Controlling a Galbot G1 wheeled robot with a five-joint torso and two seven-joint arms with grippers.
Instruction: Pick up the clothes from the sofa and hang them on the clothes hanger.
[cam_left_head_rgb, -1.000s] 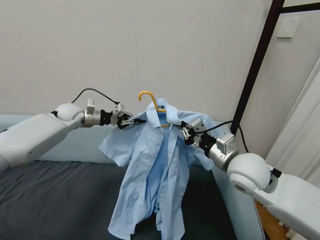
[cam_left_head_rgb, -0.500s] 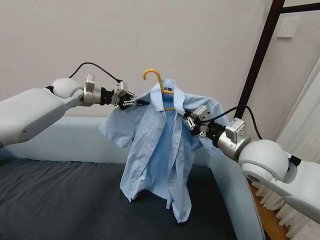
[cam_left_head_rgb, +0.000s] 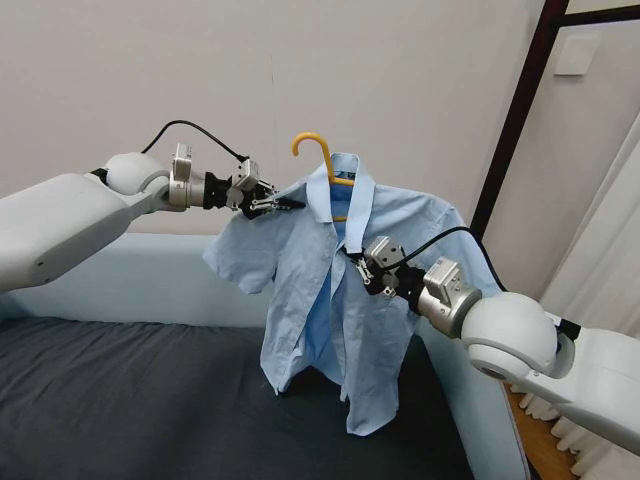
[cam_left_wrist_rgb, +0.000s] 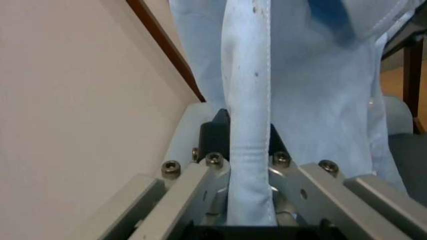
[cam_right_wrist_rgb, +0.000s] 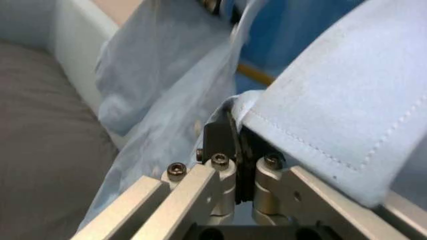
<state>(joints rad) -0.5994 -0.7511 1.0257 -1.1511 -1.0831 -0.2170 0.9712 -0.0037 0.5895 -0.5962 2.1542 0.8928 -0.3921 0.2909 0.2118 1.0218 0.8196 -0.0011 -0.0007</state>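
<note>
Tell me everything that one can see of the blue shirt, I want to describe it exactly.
The shirt is light blue, short-sleeved, of thin woven cloth, with a collar and stitched hems. It hangs open at the front on a yellow hanger, held up above the sofa. The left gripper pinches its shoulder beside the collar; the right gripper pinches its front edge lower down.

Readable text: none found.
A small dark-blue tag (cam_left_head_rgb: 343, 181) sits inside the collar of the shirt (cam_left_head_rgb: 330, 300), but its print is too small to read.
</note>
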